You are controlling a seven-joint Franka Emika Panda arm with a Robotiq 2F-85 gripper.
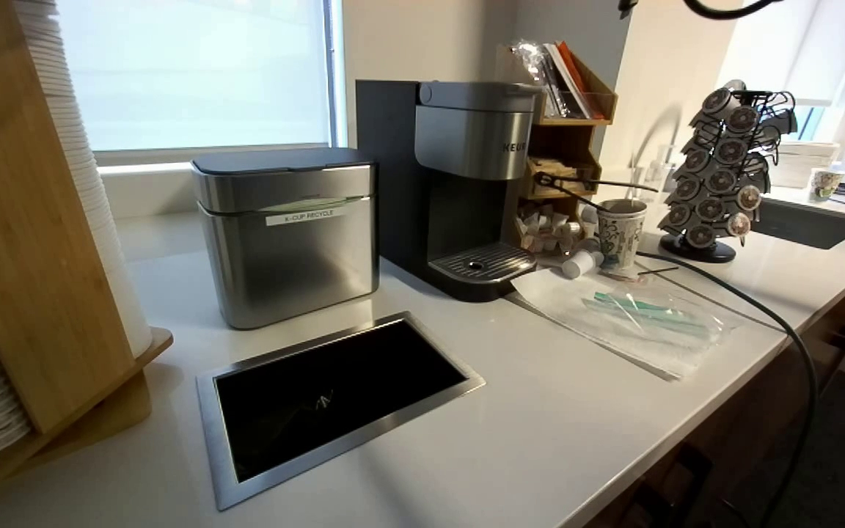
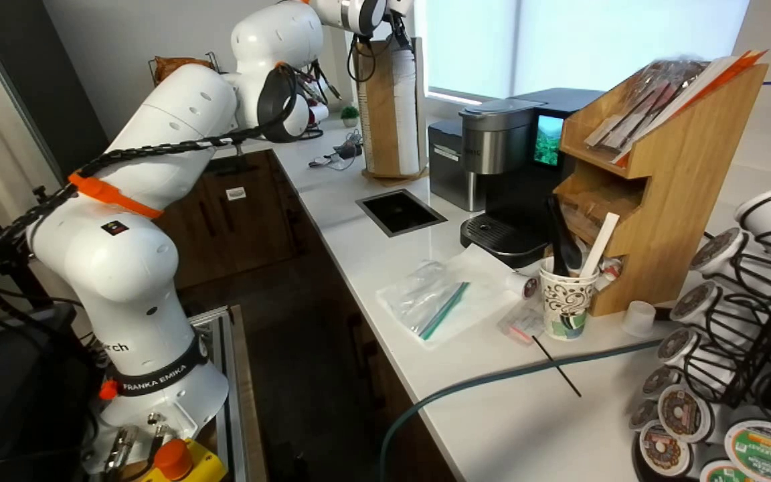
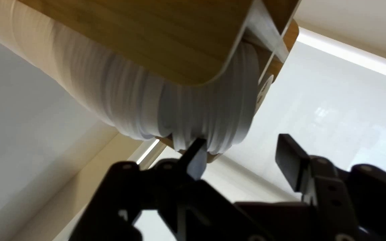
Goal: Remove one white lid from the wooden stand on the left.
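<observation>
Lids [image 3: 209, 113] stacked in wooden stand [image 3: 166, 40], none seen removed — your gripper [image 3: 241, 150] gapes empty near stand's top edge; pinch and pull likely remain.

A tall, light-brown wooden stand [image 1: 34, 220] with flat, plain side panels rises upright at the near left in an exterior view, on a wider wooden base [image 1: 161, 342] with a rounded corner. Thin white lids [image 3: 209, 117] sit in it in a long column along the open side, rim against rim, their curved edges bulging past the edge of a panel; lower down the single rims are too blurred to tell apart. The column reaches close to the stand's top, where in the wrist view an upper group sits slightly out of line with the rims below, a break showing between.
</observation>
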